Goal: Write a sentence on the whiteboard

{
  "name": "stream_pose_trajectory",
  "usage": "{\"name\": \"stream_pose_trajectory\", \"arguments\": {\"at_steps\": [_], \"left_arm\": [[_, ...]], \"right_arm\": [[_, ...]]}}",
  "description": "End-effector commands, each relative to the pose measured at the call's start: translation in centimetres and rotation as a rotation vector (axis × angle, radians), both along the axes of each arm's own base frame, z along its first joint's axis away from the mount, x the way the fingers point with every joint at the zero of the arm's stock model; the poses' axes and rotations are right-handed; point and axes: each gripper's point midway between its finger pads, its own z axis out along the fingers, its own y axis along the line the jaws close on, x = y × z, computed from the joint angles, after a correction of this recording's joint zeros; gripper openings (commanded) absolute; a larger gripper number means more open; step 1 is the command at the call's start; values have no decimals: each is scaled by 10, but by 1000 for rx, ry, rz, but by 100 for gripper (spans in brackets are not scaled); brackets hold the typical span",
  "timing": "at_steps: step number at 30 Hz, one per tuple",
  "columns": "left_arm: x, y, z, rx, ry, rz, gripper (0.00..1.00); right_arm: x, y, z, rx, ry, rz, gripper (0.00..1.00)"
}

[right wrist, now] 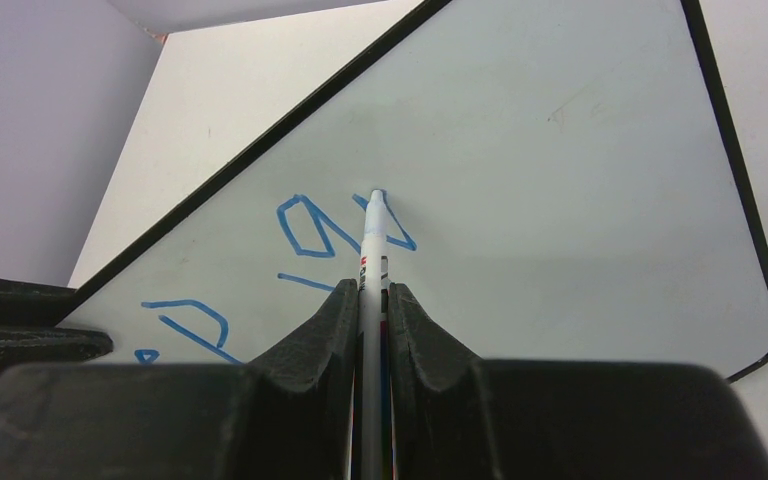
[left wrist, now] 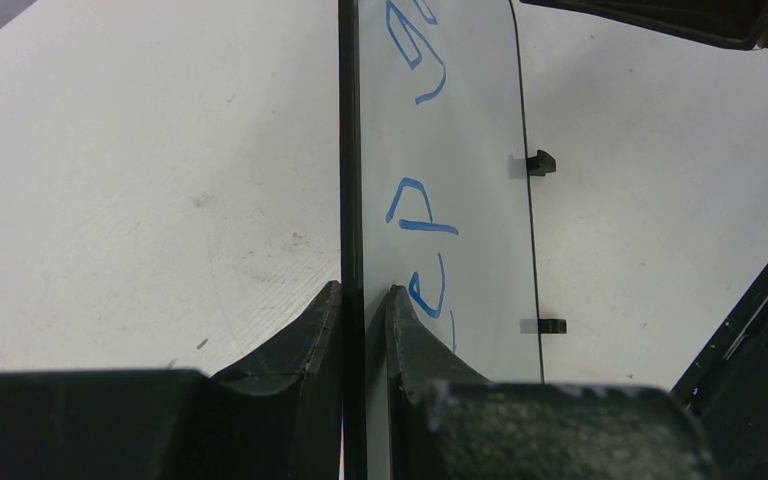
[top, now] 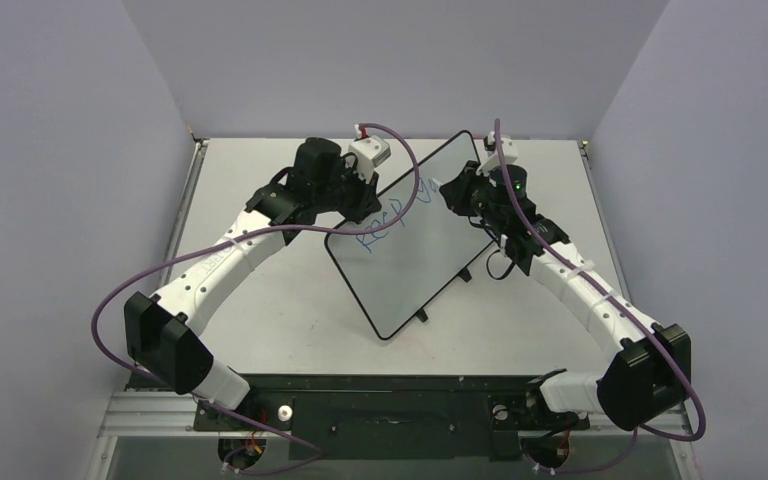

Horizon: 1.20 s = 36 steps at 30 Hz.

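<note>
Counter (top: 290,320): white; both arms are bolted along its near edge.
Whiteboard (top: 420,270): mid-counter and askew, one corner toward the near edge, the opposite corner by the far edge.
Clip feet (left wrist: 541,162): two, black, on the board's right long edge.
Left claw (left wrist: 363,295): closed on the board's left rim.
Right claw (right wrist: 373,292): clamped on a white marker (right wrist: 372,235), whose tip touches the board.
Sentence (top: 382,220): blue, uneven letters, "Keep" and the start of a second word.

One whiteboard (top: 415,270), one marker (right wrist: 372,235), two claws: left claw (left wrist: 363,290), right claw (right wrist: 372,288)
The whiteboard carries two black clip feet (left wrist: 540,162) on one long edge and one line of blue lettering (top: 385,222); the single marker meets its face.
</note>
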Motion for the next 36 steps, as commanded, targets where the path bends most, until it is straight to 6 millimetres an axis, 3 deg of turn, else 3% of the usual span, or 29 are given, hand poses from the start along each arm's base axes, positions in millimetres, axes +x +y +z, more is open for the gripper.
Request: {"name": "stream_pose_trajectory", "arguments": {"at_steps": [1,11,15,26,36], "left_arm": [[1,6,-7,99,-50,-27,0],[0,6,-6,98,-53,-25,0],[2,8,-6,102,-56,-16,0],[3,8,-8,107,-56,-11,0],[2,8,-7,105,-55,-15,0]], "right_arm": [[-3,15,20,28,-47,50,0],[-4,16,19,15,-46,48,0],[-3,-6,19,-45,-61,-36,0],[-12,-23,51,-33,-129,-60,0],[4,-25,39,-27,-93,-74,0]]}}
